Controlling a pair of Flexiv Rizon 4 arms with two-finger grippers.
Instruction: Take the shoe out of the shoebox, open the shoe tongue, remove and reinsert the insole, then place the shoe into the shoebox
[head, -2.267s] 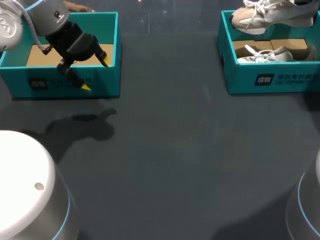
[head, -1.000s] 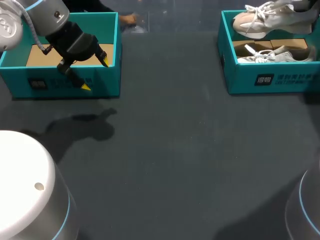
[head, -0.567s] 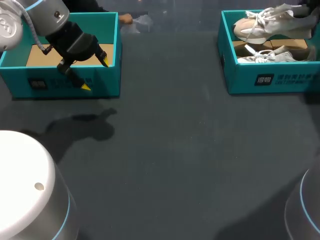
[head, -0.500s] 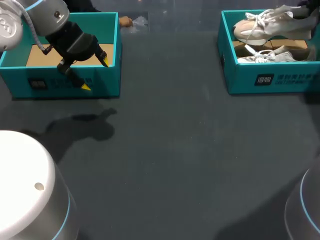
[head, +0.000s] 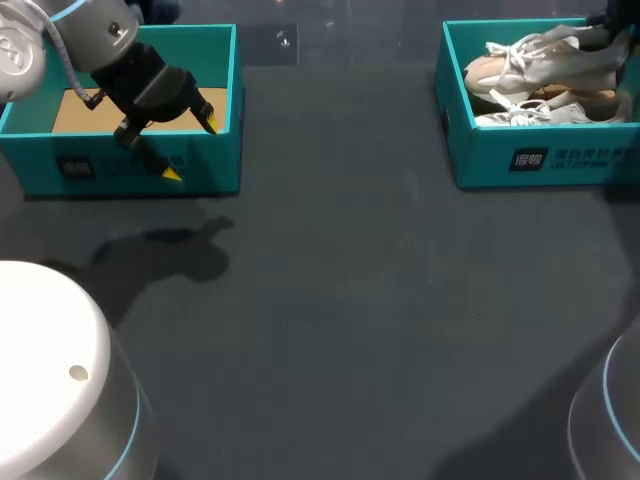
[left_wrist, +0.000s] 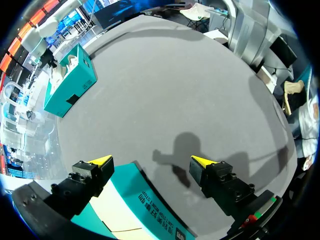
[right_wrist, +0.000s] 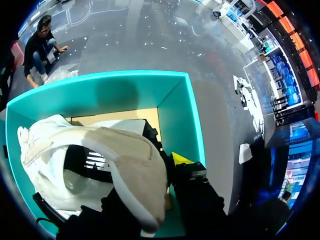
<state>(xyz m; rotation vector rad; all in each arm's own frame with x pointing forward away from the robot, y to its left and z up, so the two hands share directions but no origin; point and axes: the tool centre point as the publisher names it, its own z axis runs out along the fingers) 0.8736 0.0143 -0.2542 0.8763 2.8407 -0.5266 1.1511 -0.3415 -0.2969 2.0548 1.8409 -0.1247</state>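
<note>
1. Risk to the right shoebox (head: 500, 160), teal, at the far right of the dark table (head: 330, 300): possible nudge or drag, from a snag of the held shoe against a wall during lowering.
2. Risk to the shoe (head: 540, 62), pale and laced, tilted inside that box on top of a second shoe (head: 540, 112): likely to settle crooked or ride up on its twin rather than flat on the cardboard floor, given a release from here.
3. Risk at the right gripper (right_wrist: 165, 172), clamped on the shoe's heel: possible catch on the collar or loose laces during withdrawal, with the shoe pulled back up.
4. Left gripper (head: 190, 150), spread wide and holding nothing, poised over the front wall of the left shoebox (head: 120, 178): little danger while parked; risk of striking that wall on any descent.
5. Cut off: right shoebox's far end, beyond the head view's edge.
6. Hidden: insole and tongue, so no telling whether seated properly.
7. Hard to make out: only one yellow tip of the right gripper visible beside the heel, the other finger covered by the shoe; grip judged rather than plainly seen.
</note>
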